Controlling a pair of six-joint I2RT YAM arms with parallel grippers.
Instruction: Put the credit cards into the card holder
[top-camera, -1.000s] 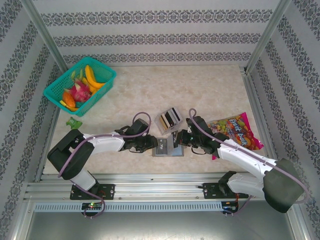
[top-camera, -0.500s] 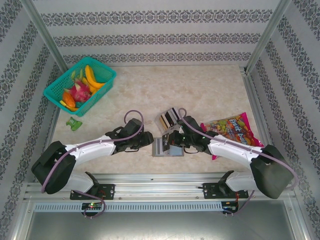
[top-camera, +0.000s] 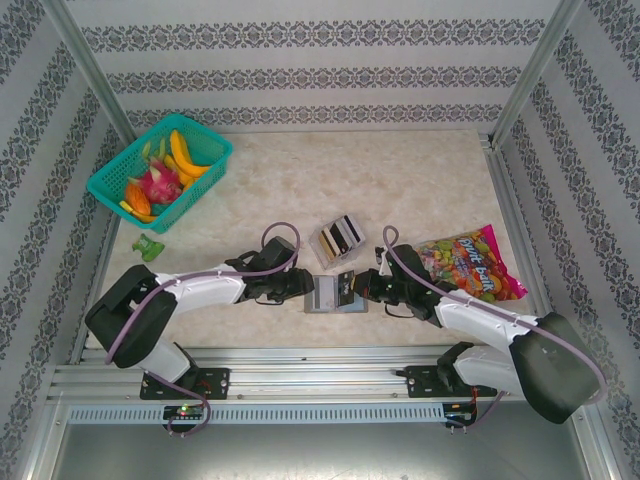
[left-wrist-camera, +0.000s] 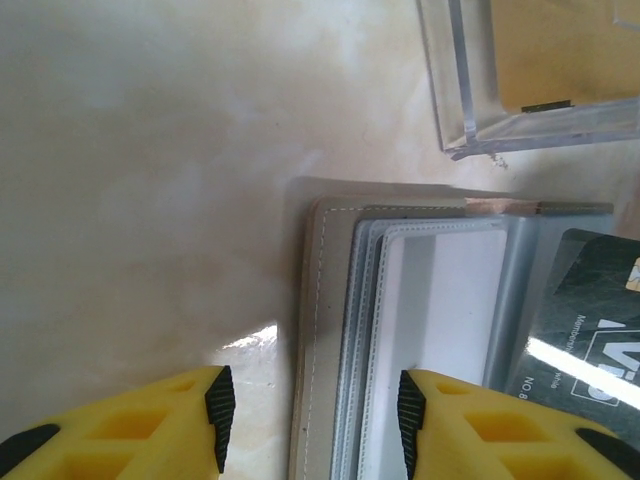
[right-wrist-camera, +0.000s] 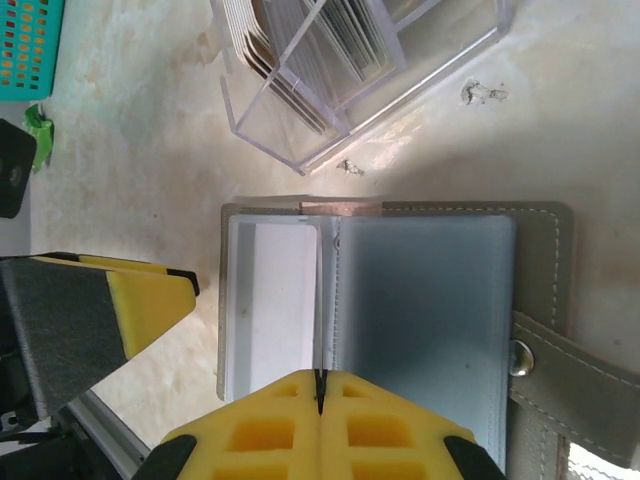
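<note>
Worktop (top-camera: 400, 180), pale marble pattern. Two arms reach in from the near edge and meet at one card holder (top-camera: 325, 298), which lies open near the front centre.

Left gripper (top-camera: 303, 288) is at the holder's left side. On the left wrist camera this gripper (left-wrist-camera: 310, 425) stands part-open with nothing clamped: one finger is over bare worktop, the other over a clear sleeve, and the stitched edge of the card holder (left-wrist-camera: 320, 350) lies in the gap. I cannot tell whether it touches.

Right gripper (top-camera: 360, 287) is at the holder's right side. On its own camera the gripper (right-wrist-camera: 320, 388) has its fingers pressed together. A thin dark line runs out of the seam; I cannot tell if that is a card seen edge-on. Below it is the card holder (right-wrist-camera: 555, 260): two sleeve leaves visible, plus one strap with one snap.

One dark card (left-wrist-camera: 590, 330) lies over the holder's right part.

One clear tray (top-camera: 322, 252) sits just behind the holder, apart from it, with credit cards (top-camera: 345, 232) standing in it. Several cards; I cannot get an exact count.

One candy bag (top-camera: 470, 265) lies to the right. One teal basket (top-camera: 118, 208) of fruit sits far left, with one small green item (top-camera: 148, 248) near it.
</note>
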